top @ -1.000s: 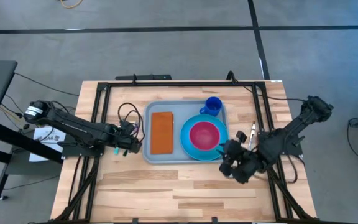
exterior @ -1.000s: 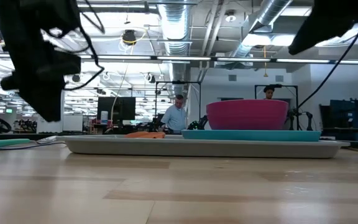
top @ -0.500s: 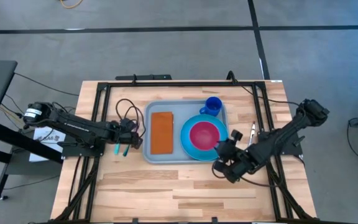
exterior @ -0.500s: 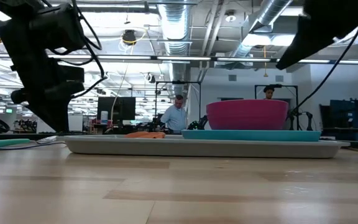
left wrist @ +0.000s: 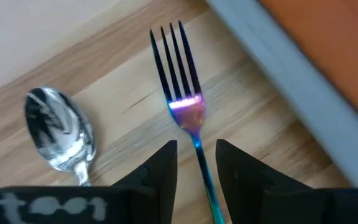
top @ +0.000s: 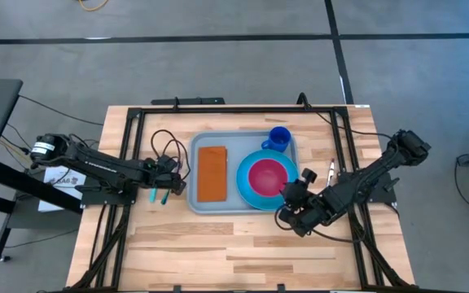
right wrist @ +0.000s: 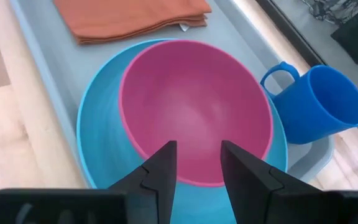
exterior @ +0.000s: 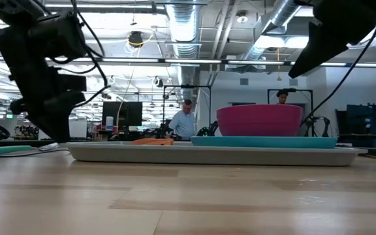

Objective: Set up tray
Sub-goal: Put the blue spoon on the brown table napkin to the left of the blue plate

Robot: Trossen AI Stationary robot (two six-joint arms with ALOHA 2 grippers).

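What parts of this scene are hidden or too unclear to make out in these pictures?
- Fork: in the left wrist view its handle runs down between the left tool's fingers and is cut off by the picture edge.
- Spoon: its handle passes behind the same tool.
- Small item on the table right of the tray: too small in the high view to identify.
- Blue mug: hidden in the low view behind the pink bowl.

The tray (top: 243, 172) holds a napkin (top: 212, 172), plate (top: 251, 189), bowl (top: 269, 175) and mug (top: 278, 137).
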